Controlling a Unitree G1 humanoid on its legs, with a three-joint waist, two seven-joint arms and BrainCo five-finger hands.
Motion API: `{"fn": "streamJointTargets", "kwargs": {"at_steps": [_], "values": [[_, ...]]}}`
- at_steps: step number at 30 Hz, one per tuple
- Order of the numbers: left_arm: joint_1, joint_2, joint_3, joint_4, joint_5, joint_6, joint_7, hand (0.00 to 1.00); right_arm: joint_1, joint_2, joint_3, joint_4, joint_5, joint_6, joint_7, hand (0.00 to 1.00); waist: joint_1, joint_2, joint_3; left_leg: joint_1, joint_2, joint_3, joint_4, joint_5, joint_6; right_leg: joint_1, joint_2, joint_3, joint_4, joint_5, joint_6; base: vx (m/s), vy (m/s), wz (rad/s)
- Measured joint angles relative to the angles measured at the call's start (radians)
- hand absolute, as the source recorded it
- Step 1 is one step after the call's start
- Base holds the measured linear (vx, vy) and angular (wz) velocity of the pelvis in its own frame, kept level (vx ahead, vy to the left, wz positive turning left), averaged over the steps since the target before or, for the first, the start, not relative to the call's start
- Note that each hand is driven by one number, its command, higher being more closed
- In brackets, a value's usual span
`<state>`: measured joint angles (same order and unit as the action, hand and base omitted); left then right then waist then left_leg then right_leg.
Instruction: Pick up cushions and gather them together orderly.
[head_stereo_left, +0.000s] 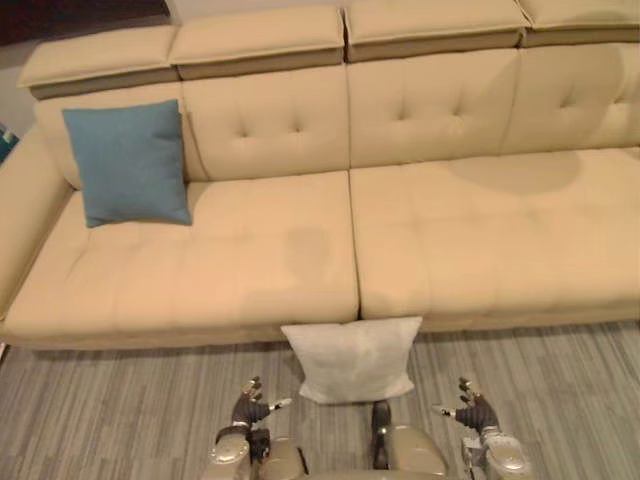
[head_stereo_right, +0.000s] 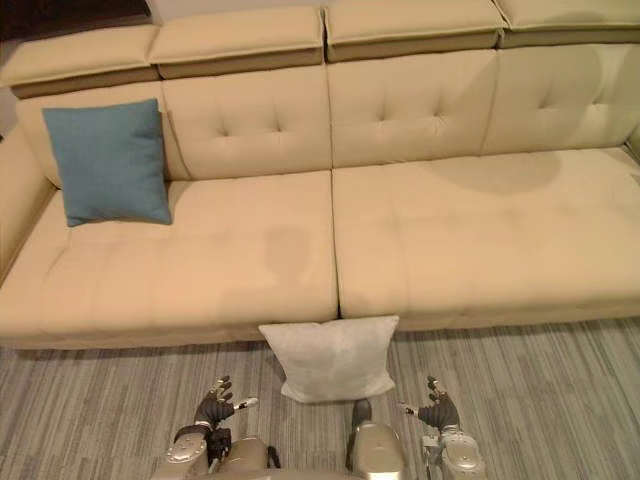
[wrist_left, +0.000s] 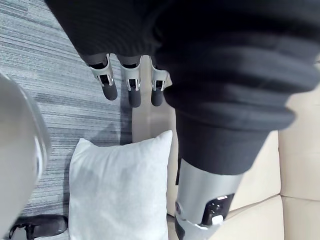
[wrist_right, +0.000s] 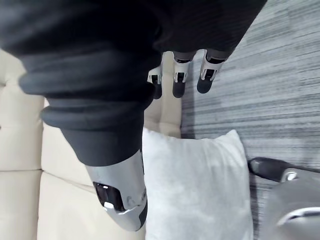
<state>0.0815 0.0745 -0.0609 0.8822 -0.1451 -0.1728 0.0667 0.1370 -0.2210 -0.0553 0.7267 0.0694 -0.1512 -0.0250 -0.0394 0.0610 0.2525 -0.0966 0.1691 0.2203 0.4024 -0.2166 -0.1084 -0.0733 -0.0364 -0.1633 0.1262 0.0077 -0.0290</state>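
Left hand (head_stereo_left: 250, 406), right hand (head_stereo_left: 471, 409) at bottom: fingers relaxed, empty. White cushion (head_stereo_left: 352, 358) between, apparently leaning upright; clasp both edges evenly.

We note soft, dim light from above: the headrests (head_stereo_left: 260, 40) of the sofa (head_stereo_left: 450, 250) cast narrow shadows beneath (the white cushion (head_stereo_left: 352, 358) likewise shades the floor (head_stereo_left: 120, 410)).

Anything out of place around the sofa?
Yes: the white cushion is on the floor, leaning against the sofa front, while the blue cushion sits on the seat's left end. The left robot hand and right robot hand are open, empty, beside the white one.
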Motion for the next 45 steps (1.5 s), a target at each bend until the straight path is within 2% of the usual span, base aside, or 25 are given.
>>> {"fn": "streamJointTargets", "kwargs": {"at_steps": [1, 2, 5, 8, 11, 13, 15, 17, 18, 19, 20, 24, 28, 34, 35, 36, 40, 45], "values": [[0.006, 0.004, -0.007, 0.001, 0.0, 0.0, -0.001, 0.0, -0.004, 0.005, -0.007, 0.008, 0.0, 0.001, 0.0, 0.0, 0.002, 0.027, 0.002, 0.001, 0.002, -0.004, -0.083, 0.052, 0.016, -0.001, 0.024, 0.006, 0.002, -0.012, 0.016, 0.13, 0.111, -0.35], [0.011, 0.014, -0.007, 0.01, 0.0, 0.0, 0.0, 0.0, -0.004, 0.019, -0.006, 0.015, 0.0, 0.004, -0.003, 0.0, 0.001, 0.008, -0.004, 0.011, -0.01, 0.002, -0.103, 0.051, 0.017, -0.003, 0.017, 0.026, -0.005, -0.019, 0.031, 0.11, 0.102, -0.29], [-0.006, 0.023, -0.008, 0.013, 0.0, 0.0, 0.0, 0.0, -0.004, 0.021, -0.006, 0.015, -0.001, 0.003, -0.019, 0.0, -0.002, -0.02, -0.006, -0.01, -0.037, 0.028, -0.155, 0.054, 0.022, -0.052, -0.004, 0.056, -0.005, -0.015, 0.056, 0.13, 0.096, -0.18], [-0.034, 0.051, -0.008, 0.01, 0.0, -0.002, 0.001, 0.0, -0.037, 0.019, -0.003, 0.04, -0.001, 0.003, -0.032, 0.0, -0.002, -0.021, 0.003, -0.035, -0.058, 0.041, -0.152, 0.053, 0.03, -0.1, -0.02, 0.075, 0.025, -0.02, 0.069, 0.13, 0.108, -0.12], [-0.09, 0.1, 0.0, -0.007, -0.025, -0.011, 0.017, 0.0, -0.116, 0.017, -0.004, 0.044, 0.0, 0.0, -0.057, 0.0, 0.0, -0.024, 0.056, -0.095, -0.061, 0.03, -0.079, 0.05, 0.033, -0.163, -0.036, 0.081, 0.109, -0.048, 0.071, 0.03, 0.039, 0.01], [-0.149, 0.131, 0.012, -0.043, -0.059, -0.015, 0.041, 0.0, -0.176, 0.013, -0.006, 0.035, 0.004, -0.001, -0.078, 0.0, 0.005, -0.021, 0.105, -0.179, -0.037, 0.03, 0.029, 0.027, 0.065, -0.235, -0.04, 0.082, 0.197, -0.07, 0.063, -0.07, 0.054, 0.08], [-0.2, 0.154, 0.019, -0.072, -0.08, -0.026, 0.05, 0.0, -0.205, 0.012, -0.006, 0.001, 0.014, -0.002, -0.094, 0.0, 0.01, -0.023, 0.14, -0.253, -0.021, 0.03, 0.117, 0.011, 0.072, -0.303, -0.043, 0.082, 0.281, -0.096, 0.063, -0.11, 0.047, 0.12], [-0.276, 0.168, 0.036, -0.116, -0.119, -0.045, 0.07, 0.0, -0.249, -0.002, -0.005, -0.039, 0.043, -0.022, -0.111, 0.0, 0.03, -0.024, 0.179, -0.384, 0.01, 0.03, 0.258, -0.053, 0.081, -0.438, -0.044, 0.083, 0.426, -0.162, 0.058, -0.15, 0.02, -0.03], [-0.293, 0.171, 0.044, -0.121, -0.13, -0.051, 0.072, 0.0, -0.27, -0.007, -0.005, -0.039, 0.048, -0.024, -0.112, 0.0, 0.031, -0.023, 0.181, -0.428, 0.02, 0.029, 0.296, -0.073, 0.084, -0.482, -0.044, 0.083, 0.462, -0.179, 0.058, -0.17, 0.008, -0.11], [-0.338, 0.173, 0.072, -0.128, -0.151, -0.056, 0.08, 0.0, -0.323, -0.016, -0.005, -0.039, 0.058, -0.025, -0.129, 0.0, 0.028, -0.02, 0.194, -0.522, 0.042, 0.028, 0.369, -0.122, 0.086, -0.584, -0.039, 0.083, 0.543, -0.201, 0.056, -0.19, -0.002, -0.07], [-0.388, 0.175, 0.09, -0.126, -0.17, -0.057, 0.092, 0.0, -0.372, -0.027, -0.006, -0.04, 0.069, -0.026, -0.146, 0.0, 0.028, -0.023, 0.216, -0.598, 0.051, 0.025, 0.425, -0.14, 0.089, -0.666, -0.041, 0.087, 0.608, -0.216, 0.055, -0.25, -0.017, -0.05], [-0.541, 0.17, 0.124, -0.124, -0.191, -0.057, 0.114, 0.0, -0.552, -0.052, -0.007, -0.024, 0.088, -0.026, -0.184, 0.0, 0.031, -0.029, 0.286, -0.824, 0.078, 0.024, 0.569, -0.163, 0.109, -0.898, -0.042, 0.105, 0.744, -0.233, 0.053, -0.2, -0.025, -0.08], [-0.688, 0.145, 0.151, -0.117, -0.206, -0.057, 0.135, 0.0, -0.768, -0.068, -0.006, 0.01, 0.099, -0.025, -0.234, 0.0, 0.036, -0.029, 0.294, -1.068, 0.114, 0.009, 0.707, -0.17, 0.122, -1.14, -0.034, 0.108, 0.865, -0.231, 0.051, -0.15, -0.038, -0.12], [-0.822, 0.104, 0.114, -0.133, -0.219, -0.057, 0.157, 0.0, -0.979, -0.078, 0.043, 0.024, 0.11, -0.025, -0.278, 0.0, 0.051, -0.027, 0.296, -1.22, 0.147, 0.0, 0.798, -0.174, 0.13, -1.289, -0.028, 0.105, 0.942, -0.225, 0.043, -0.12, -0.031, -0.07], [-0.846, 0.104, 0.098, -0.147, -0.219, -0.058, 0.157, 0.0, -1.012, -0.075, 0.061, 0.024, 0.121, -0.023, -0.288, 1.0, 0.051, -0.027, 0.296, -1.243, 0.148, 0.001, 0.806, -0.174, 0.13, -1.314, -0.029, 0.106, 0.95, -0.224, 0.047, -0.11, -0.009, -0.04], [-0.86, 0.104, 0.09, -0.148, -0.219, -0.058, 0.158, 1.0, -1.024, -0.073, 0.064, 0.023, 0.122, -0.023, -0.296, 1.0, 0.051, -0.027, 0.296, -1.254, 0.149, 0.001, 0.81, -0.174, 0.131, -1.325, -0.029, 0.107, 0.953, -0.223, 0.048, -0.1, -0.004, -0.07], [-0.928, 0.103, 0.064, -0.187, -0.243, -0.057, 0.201, 1.0, -1.074, -0.019, 0.065, -0.016, 0.127, -0.013, -0.347, 1.0, 0.043, -0.027, 0.296, -1.296, 0.172, 0.006, 0.831, -0.174, 0.132, -1.368, -0.016, 0.108, 0.957, -0.202, 0.041, -0.08, 0.006, -0.15], [-0.894, 0.1, 0.061, -0.263, -0.255, -0.05, 0.282, 1.0, -1.068, 0.001, 0.1, -0.106, 0.127, 0.016, -0.376, 1.0, 0.025, -0.027, 0.296, -1.293, 0.182, 0.007, 0.838, -0.174, 0.131, -1.376, -0.009, 0.107, 0.97, -0.195, 0.032, -0.06, 0.0, -0.05]]}}
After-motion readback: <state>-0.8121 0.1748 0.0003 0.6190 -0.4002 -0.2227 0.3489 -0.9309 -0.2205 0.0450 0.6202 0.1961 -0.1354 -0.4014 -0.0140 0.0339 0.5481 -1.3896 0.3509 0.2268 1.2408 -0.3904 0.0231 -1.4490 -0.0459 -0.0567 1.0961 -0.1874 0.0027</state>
